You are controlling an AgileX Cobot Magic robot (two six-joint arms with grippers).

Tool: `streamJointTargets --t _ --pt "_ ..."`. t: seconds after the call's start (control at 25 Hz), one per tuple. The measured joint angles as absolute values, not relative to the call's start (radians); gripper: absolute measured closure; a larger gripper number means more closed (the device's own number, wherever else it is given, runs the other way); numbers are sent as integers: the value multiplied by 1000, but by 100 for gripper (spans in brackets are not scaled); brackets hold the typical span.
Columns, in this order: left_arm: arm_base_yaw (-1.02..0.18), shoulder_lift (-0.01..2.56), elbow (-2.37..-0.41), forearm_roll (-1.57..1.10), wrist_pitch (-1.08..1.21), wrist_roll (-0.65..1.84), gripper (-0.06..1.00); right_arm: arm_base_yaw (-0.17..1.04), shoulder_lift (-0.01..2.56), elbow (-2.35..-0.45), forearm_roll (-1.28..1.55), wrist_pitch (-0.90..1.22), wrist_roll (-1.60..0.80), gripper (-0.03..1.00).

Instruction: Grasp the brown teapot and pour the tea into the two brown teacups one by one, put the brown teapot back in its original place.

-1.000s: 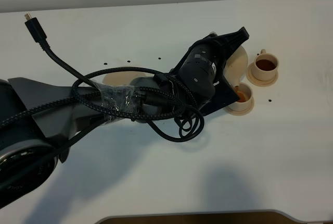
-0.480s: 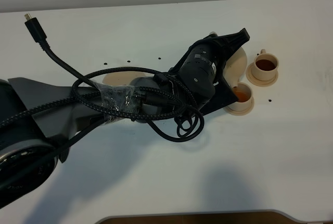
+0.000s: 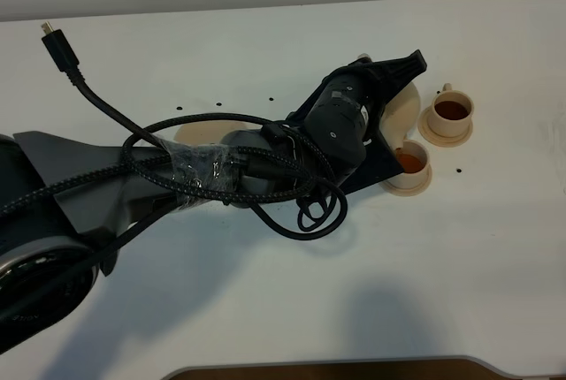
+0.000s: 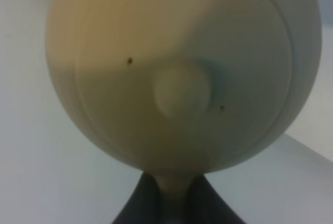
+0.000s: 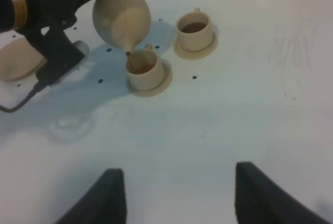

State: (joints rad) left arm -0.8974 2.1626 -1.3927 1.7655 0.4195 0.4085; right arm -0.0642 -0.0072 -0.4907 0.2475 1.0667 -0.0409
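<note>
My left pincer (image 4: 174, 206) pinches the round pale tan clay teapot (image 5: 122, 18), the grip itself blurred and cropped, spout tipped over the nearer small tan clay cup (image 5: 140, 81), brown tea (image 3: 411, 160) in it and the farther cup (image 5: 200, 36), while my right pincer (image 5: 174, 193) hangs spread above the white counter (image 5: 260, 104).

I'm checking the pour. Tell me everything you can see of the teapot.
The teapot is round, squat and pale tan, matte like unglazed clay. Its lid carries a round knob and two tiny dark specks. It hangs in the air, tipped, with its short spout pointing down over the cup nearest it and brown tea at the tip. The left gripper clamps its handle end. Whether the spout touches the cup's rim cannot be told.
</note>
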Motion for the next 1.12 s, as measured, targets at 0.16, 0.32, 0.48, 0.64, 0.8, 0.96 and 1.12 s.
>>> streamJointTargets --t 0.16,0.32,0.48,0.64,0.8,0.96,1.12 --pt "-897 2163 -1393 1766 405 416 80 -64 -7 -491 247 1067 -41 49" --pt "-897 2163 -1395 1768 405 421 80 -64 -7 -491 247 1067 -41 49" --pt "-897 2163 -1401 1768 402 423 80 -64 -7 -491 247 1067 -41 49" --pt "-897 2163 -1404 1768 401 437 80 -64 -7 -491 247 1067 -41 49" --pt "-897 2163 -1412 1768 401 451 80 -64 -7 -491 247 1067 -41 49" --pt "-897 2163 -1417 1768 387 455 80 -64 -7 -491 247 1067 -41 49" --pt "-897 2163 -1418 1768 380 471 80 -64 -7 -491 247 1067 -41 49"
